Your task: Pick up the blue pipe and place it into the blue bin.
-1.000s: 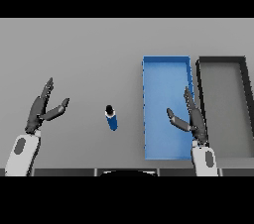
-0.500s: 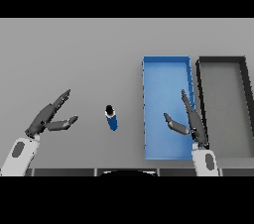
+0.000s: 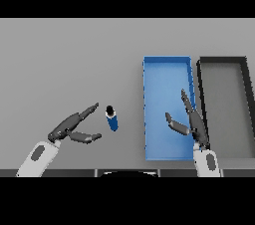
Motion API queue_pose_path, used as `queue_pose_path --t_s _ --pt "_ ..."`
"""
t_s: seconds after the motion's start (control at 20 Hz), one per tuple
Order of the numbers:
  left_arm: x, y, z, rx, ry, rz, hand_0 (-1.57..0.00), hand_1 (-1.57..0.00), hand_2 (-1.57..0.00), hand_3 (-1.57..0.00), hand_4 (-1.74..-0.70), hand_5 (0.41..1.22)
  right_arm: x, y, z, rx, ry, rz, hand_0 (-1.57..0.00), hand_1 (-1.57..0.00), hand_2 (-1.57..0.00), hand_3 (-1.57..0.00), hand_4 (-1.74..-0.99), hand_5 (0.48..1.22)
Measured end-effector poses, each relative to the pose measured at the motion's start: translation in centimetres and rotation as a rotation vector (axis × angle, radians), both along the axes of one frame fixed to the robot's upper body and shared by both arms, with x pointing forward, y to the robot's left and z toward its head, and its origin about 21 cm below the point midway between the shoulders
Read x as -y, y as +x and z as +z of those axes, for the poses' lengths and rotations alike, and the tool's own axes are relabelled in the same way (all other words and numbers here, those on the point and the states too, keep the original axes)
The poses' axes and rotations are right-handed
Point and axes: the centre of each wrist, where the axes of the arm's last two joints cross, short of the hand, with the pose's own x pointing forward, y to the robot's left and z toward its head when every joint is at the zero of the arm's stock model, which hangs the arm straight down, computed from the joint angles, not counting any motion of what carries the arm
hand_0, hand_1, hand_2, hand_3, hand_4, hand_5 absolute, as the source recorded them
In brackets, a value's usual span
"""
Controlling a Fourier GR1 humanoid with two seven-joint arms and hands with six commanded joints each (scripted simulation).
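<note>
On the grey table [image 3: 74, 55], head view, the blue pipe [image 3: 112, 118] stands free near the front edge, its dark cap end pointing away from the robot and its blue body tilted slightly toward the right. It is not held. The left hand [image 3: 69, 126] lies just to its left, fingers straight and spread loosely: the upper fingers [image 3: 89, 110] reach toward the pipe's cap end and stop just short of it, and the thumb [image 3: 85, 137] extends below, toward the pipe's lower end, also apart from it. The pipe sits beyond the fingertips, not between them.

The blue bin [image 3: 167, 64] lies to the right of the pipe, near but not touching. The right hand [image 3: 191, 122] hovers over the bin's front right part, fingers straight, thumb out to the left, holding nothing. A dark bin [image 3: 222, 61] stands just beside the blue bin, on its right.
</note>
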Motion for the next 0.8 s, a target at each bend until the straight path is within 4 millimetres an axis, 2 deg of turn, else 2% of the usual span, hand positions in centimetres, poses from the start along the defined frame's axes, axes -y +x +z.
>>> queue_pose_path --t_s 0.05,0.15,0.25,0.4,0.65,0.8 --pt "1.2 -0.1 -0.4 0.0 -0.006 -0.012 0.0 0.0 0.0 0.0 -1.21 0.479 0.0 -0.2 0.0 0.011 0.01 0.009 0.0 0.0 0.0 0.0 -1.294 0.653" --pt "2.4 -0.4 -1.4 0.03 -0.03 -0.021 0.0 0.0 0.0 0.0 -1.22 0.491 -0.1 0.3 0.4 0.001 -0.002 -0.008 0.0 0.0 0.0 0.0 -1.3 0.652" --pt "3.1 -0.4 -2.2 0.044 -0.032 -0.018 0.0 0.0 0.0 0.0 -1.22 0.499 0.2 -0.2 -0.1 -0.014 0.002 -0.007 0.0 0.0 0.0 0.0 -1.306 0.651" --pt "5.4 0.4 -2.7 0.049 -0.056 -0.007 0.0 0.0 0.0 0.0 -1.22 0.502 -0.1 0.0 -0.1 -0.019 0.006 -0.01 0.0 0.0 0.0 0.0 -1.318 0.654" --pt "7.1 2.0 -3.9 0.072 -0.044 -0.009 0.0 0.0 0.0 0.0 -1.16 0.49 0.5 -0.8 0.4 0.003 0.008 -0.015 0.0 0.0 0.0 0.0 -1.326 0.665" --pt "8.6 2.0 -4.6 0.06 -0.077 -0.033 0.0 0.0 0.0 0.0 -1.19 0.512 0.5 -0.9 0.2 -0.018 -0.005 -0.024 0.0 0.0 0.0 0.0 -1.319 0.664"
